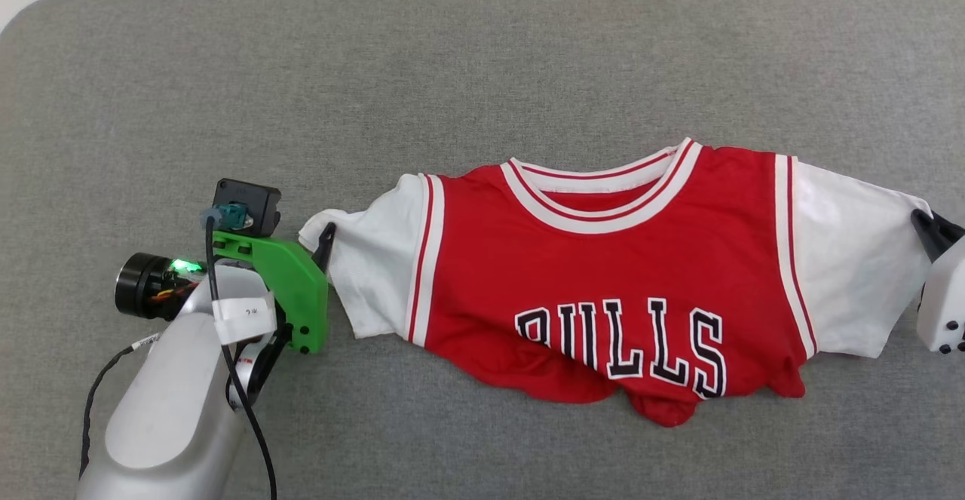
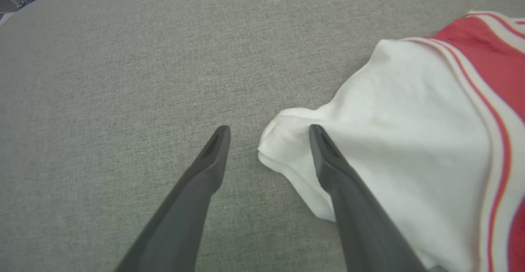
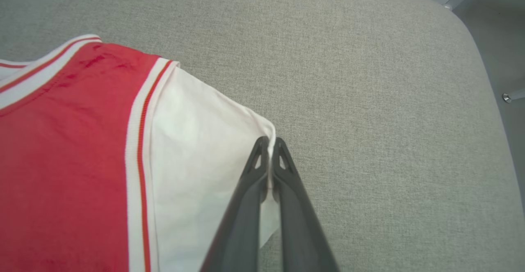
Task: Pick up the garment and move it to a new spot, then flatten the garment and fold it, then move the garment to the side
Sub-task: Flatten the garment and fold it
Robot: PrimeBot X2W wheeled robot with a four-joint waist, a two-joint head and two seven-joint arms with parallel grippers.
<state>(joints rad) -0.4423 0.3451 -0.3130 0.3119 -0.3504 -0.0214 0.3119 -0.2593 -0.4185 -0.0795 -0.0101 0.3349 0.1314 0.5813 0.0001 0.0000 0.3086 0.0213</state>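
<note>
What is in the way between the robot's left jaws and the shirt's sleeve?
Nothing visible is. The left jaws stand open, with the tip of the garment's white sleeve lying between them on the grey fabric surface.

Grey woven-fabric surface (image 1: 482,55) with rounded corners, bearing a single garment (image 1: 603,274) to the right of centre. The garment lies front up, with the collar (image 1: 603,191) toward the far edge. The white left-hand sleeve (image 1: 377,259) and right-hand sleeve (image 1: 852,259) are spread out to either side. The red body lies mostly flat on the fabric. The hem (image 1: 663,406) is bunched and creased at the near side, just under the lettering (image 1: 626,338), whose first letter is partly folded under.
</note>
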